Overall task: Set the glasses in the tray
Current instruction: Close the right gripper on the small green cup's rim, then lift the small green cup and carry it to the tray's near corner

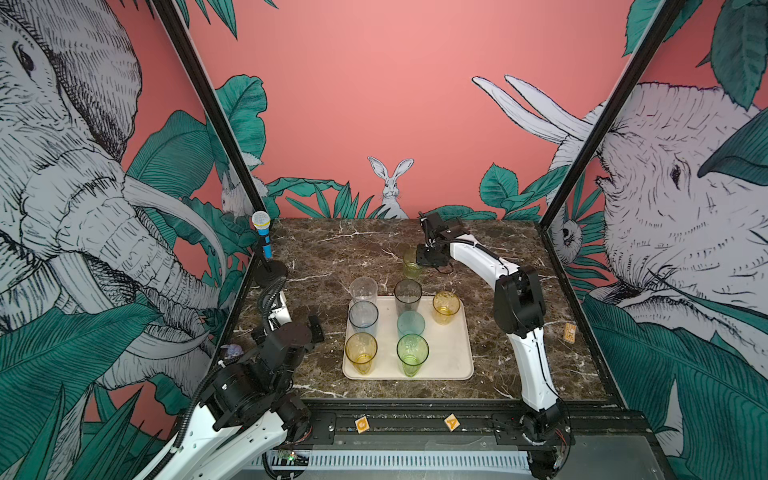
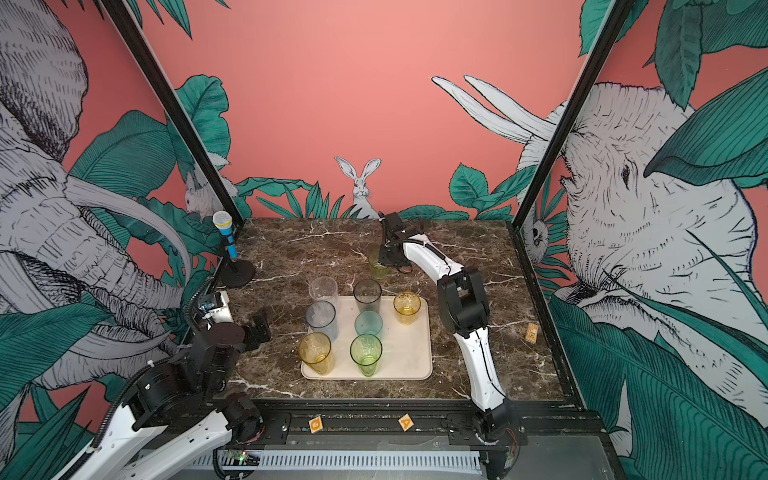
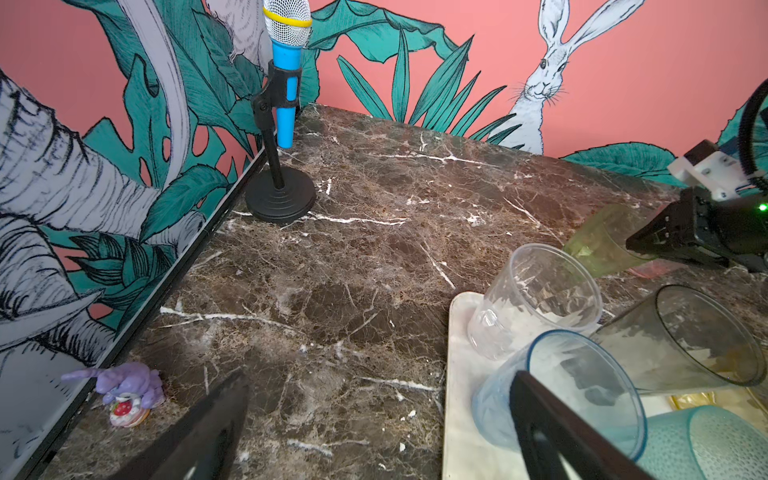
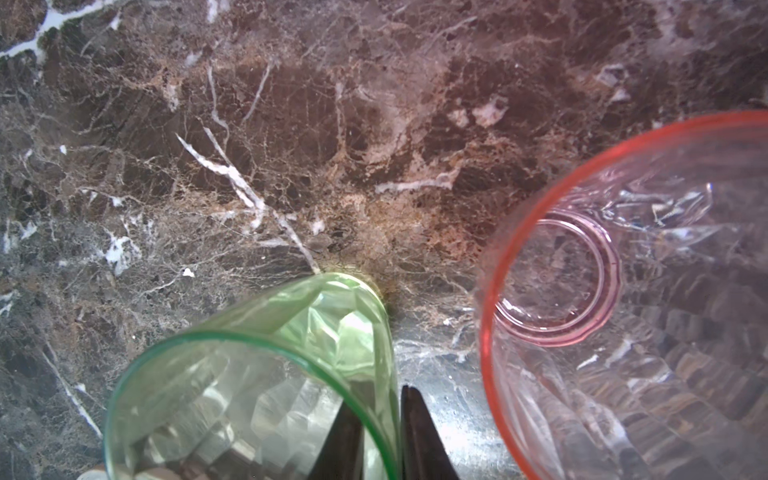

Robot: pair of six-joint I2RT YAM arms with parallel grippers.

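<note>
Right gripper (image 4: pixel 378 399): fingers pinched on wall of short green glass (image 4: pixel 249 374), one inside rim, one outside. Glass base on marble table (image 1: pixel 332 257), behind tray (image 1: pixel 449 361); pink glass (image 4: pixel 623 291) just beside it. Left gripper (image 3: pixel 380 376): fingers spread wide, holding nothing, over table left of tray. On tray: seven glasses (image 1: pixel 410 324), among them yellow glass (image 1: pixel 360 351) at near left corner.

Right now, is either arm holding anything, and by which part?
The right gripper pinches the short green glass by its rim, one jaw inside, one outside. The left gripper holds nothing.
</note>
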